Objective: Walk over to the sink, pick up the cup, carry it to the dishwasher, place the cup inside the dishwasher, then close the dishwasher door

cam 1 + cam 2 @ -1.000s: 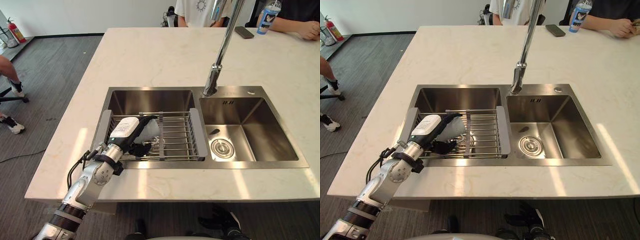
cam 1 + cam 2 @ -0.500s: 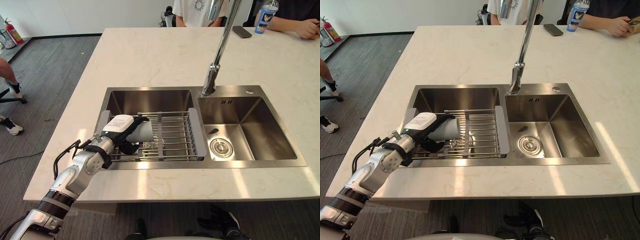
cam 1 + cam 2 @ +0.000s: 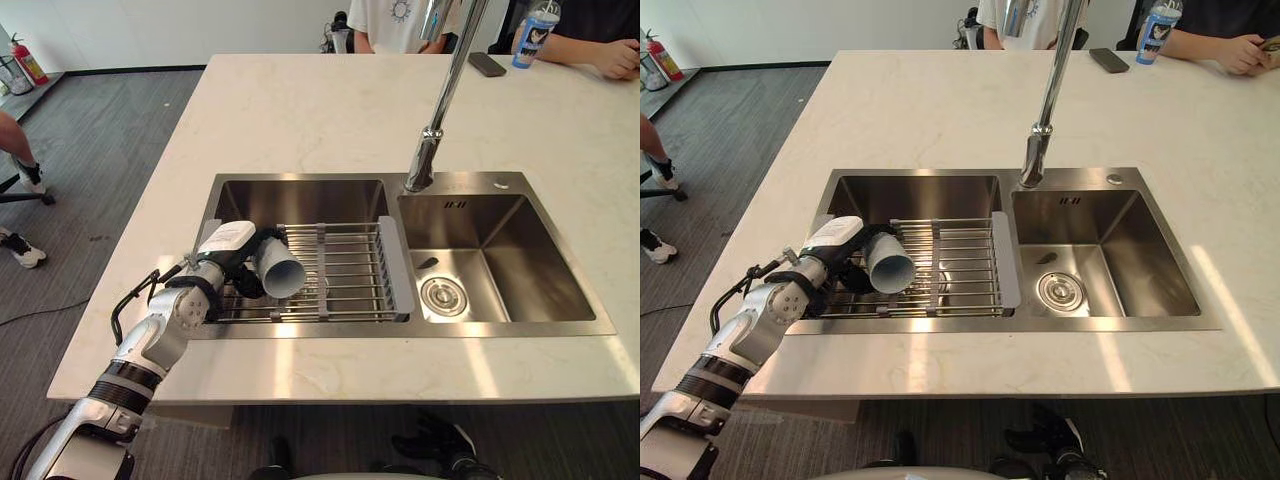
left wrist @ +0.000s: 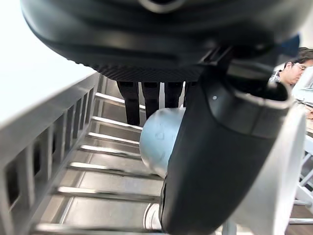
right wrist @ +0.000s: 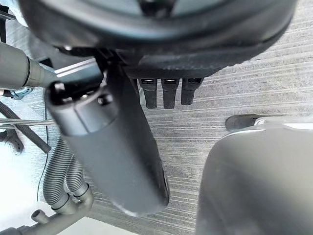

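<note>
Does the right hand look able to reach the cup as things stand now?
Probably not: the right hand hangs low above the floor, whereas the left hand holds the cup over the rack in the sink's left basin.

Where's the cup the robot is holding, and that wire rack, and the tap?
cup (image 3: 283, 278), left eye view, inside its open mouth.
wire rack (image 3: 350, 272), left eye view, bare rungs.
tap (image 3: 427, 155), left eye view, lower stem.

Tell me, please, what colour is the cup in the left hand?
The cup is plain pale grey-blue; the left eye view shows it best.
</note>
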Tool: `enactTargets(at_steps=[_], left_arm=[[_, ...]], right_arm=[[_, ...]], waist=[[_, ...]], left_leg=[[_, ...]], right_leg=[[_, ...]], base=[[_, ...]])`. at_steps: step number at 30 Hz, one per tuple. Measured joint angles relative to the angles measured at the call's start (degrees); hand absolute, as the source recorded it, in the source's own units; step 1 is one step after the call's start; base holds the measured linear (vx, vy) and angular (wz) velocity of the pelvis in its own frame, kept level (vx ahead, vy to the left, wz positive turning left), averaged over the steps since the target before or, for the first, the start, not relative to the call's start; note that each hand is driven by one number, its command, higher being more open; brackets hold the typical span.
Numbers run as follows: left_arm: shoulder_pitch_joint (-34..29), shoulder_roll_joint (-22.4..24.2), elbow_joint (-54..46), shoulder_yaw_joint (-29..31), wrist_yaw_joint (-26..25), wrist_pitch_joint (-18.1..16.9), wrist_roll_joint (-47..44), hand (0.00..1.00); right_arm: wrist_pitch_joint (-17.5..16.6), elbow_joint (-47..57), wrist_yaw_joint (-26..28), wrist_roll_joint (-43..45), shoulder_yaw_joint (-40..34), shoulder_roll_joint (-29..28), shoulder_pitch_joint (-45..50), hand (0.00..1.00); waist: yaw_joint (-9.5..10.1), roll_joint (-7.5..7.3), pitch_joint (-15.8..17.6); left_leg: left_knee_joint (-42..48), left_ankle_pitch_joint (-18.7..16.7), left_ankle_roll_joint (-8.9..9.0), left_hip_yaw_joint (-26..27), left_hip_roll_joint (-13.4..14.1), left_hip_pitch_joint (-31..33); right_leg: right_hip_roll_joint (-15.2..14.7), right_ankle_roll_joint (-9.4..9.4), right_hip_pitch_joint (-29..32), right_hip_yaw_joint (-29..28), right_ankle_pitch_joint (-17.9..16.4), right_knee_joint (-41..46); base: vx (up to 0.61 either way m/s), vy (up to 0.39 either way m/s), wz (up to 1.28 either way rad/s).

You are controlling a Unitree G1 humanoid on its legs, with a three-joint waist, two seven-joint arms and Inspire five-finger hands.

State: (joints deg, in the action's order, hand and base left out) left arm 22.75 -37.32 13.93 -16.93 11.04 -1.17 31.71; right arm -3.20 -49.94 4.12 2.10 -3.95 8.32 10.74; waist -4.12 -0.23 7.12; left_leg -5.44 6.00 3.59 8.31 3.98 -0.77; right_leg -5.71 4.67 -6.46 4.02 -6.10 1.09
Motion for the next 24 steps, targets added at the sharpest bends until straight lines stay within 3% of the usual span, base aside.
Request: enactTargets(at_steps=[9,13,24], left_arm=[[1.9,-2.8,-0.3,-5.0,0.3,-1.1,-0.4,0.30],[1.9,-2.6,-0.5,-5.5,0.4,-2.8,-1.5,0.30],[-1.8,-2.1,-3.5,-4.5,0.0,-3.0,-8.1,0.30]], right_arm=[[0.0,0.9,-0.1,0.0,0.0,0.0,0.0,0.90],[0.0,1.0,-0.2,0.0,0.0,0.0,0.1,0.90],[0.0,1.0,-0.3,-0.1,0.0,0.0,0.9,0.90]], waist=[[-0.66,-0.02,0.0],[-1.54,-0.08,0.1],[-1.45,-0.09,0.1]], left_leg=[[0.0,-0.1,0.02,0.0,-0.1,-0.3],[0.0,-0.1,0.02,0.1,-0.1,-0.3],[0.0,-0.1,0.03,0.2,0.0,-0.9]], right_leg=[[-0.1,0.04,-0.4,0.1,0.0,-0.1],[-0.1,0.06,-0.4,0.0,0.0,-0.1],[0.0,0.02,-0.9,-0.1,0.1,0.1]], base=[[0.00,0.000,0.00],[0.00,0.000,0.00],[0.00,0.000,0.00]])
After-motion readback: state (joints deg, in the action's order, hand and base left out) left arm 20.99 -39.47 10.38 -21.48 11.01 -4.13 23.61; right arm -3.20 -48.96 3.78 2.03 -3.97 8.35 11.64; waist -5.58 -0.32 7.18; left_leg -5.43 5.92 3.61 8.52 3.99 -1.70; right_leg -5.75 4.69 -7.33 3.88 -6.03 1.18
